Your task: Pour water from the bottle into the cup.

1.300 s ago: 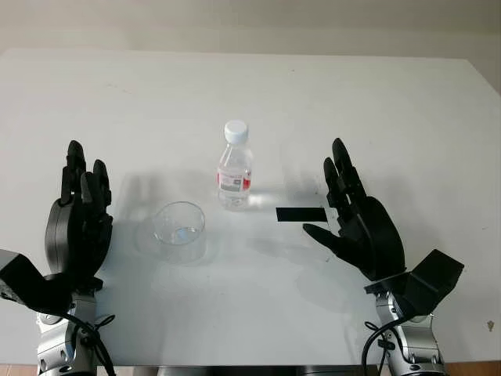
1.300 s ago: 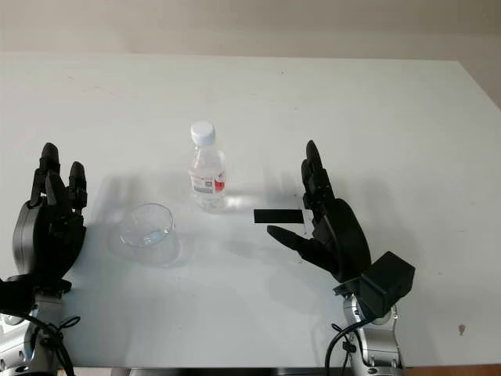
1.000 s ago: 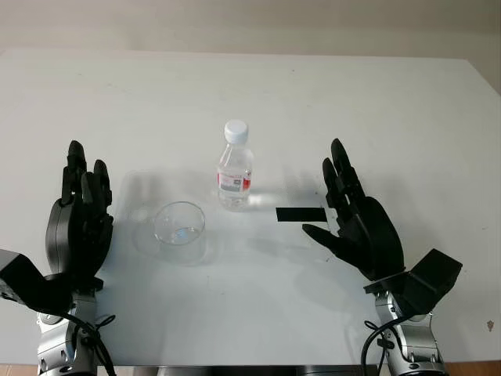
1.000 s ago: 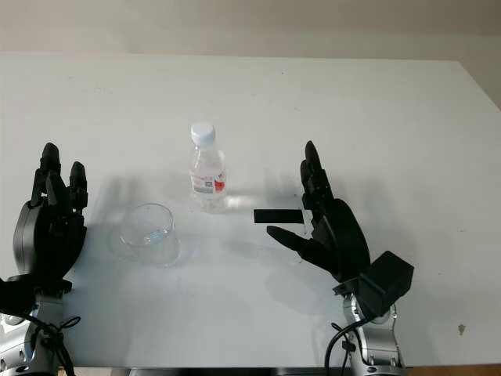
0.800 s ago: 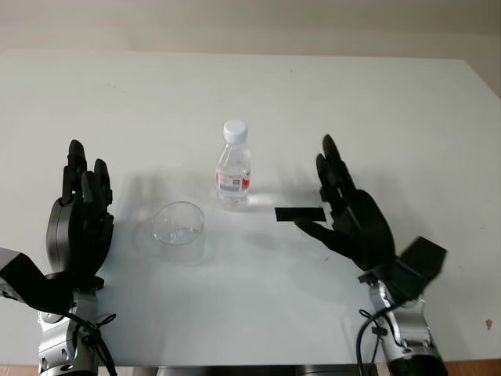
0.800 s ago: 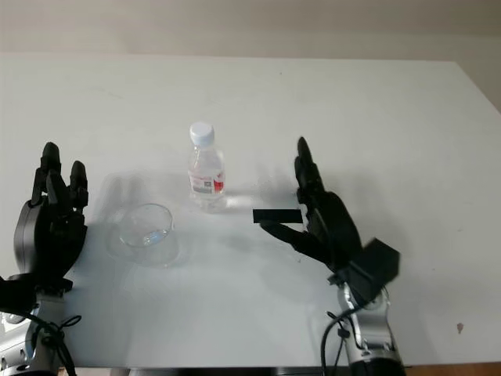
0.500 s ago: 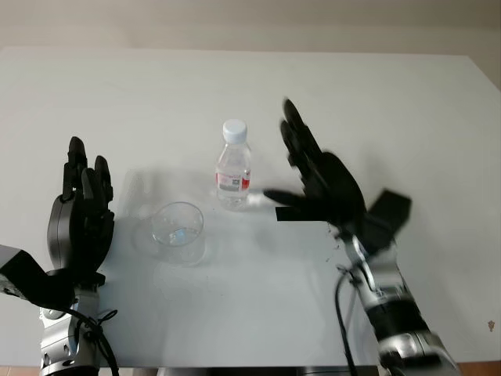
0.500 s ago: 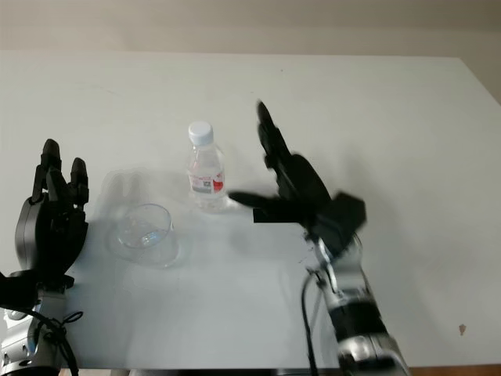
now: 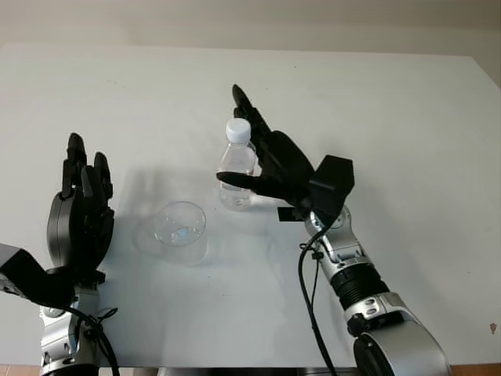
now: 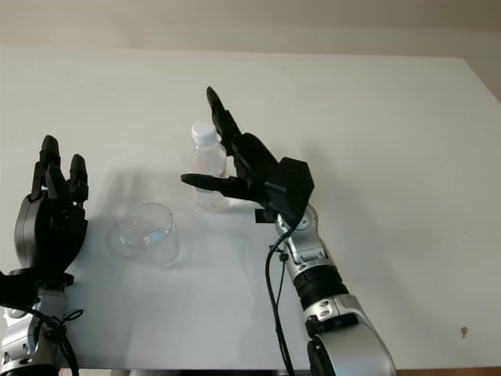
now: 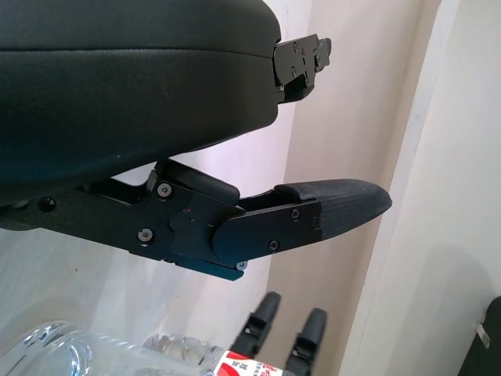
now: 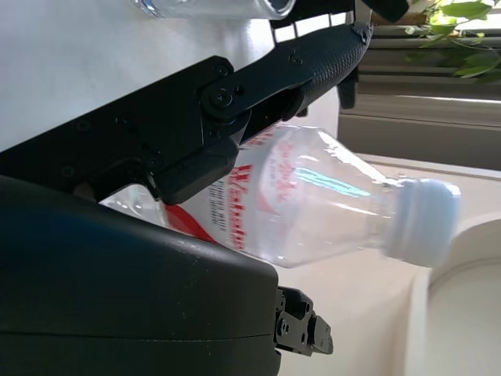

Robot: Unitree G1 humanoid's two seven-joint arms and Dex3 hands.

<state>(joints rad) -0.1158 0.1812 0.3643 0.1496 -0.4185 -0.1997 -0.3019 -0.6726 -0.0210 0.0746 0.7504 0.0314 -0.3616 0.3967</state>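
Note:
A small clear water bottle (image 9: pixel 236 166) with a white cap and a red-and-white label stands upright mid-table. The clear empty cup (image 9: pixel 181 228) stands to its near left. My right hand (image 9: pixel 249 153) is up against the bottle's right side, open: the thumb (image 9: pixel 235 179) crosses in front of the label and the long fingers reach past the cap behind it. In the right wrist view the bottle (image 12: pixel 313 204) lies between the thumb (image 12: pixel 297 63) and the palm shell. My left hand (image 9: pixel 81 211) is open, raised at the near left, well clear of the cup.
The white table (image 9: pixel 407 117) stretches wide around both objects. A black tape strip (image 9: pixel 285 214) lies just right of the bottle, mostly under my right wrist. The left wrist view catches the cup rim (image 11: pixel 55 352) and the bottle label (image 11: pixel 243 364).
My right hand has swung from the near right, forward and left, until it brackets the bottle. The bottle, the cup and the left hand have stayed put.

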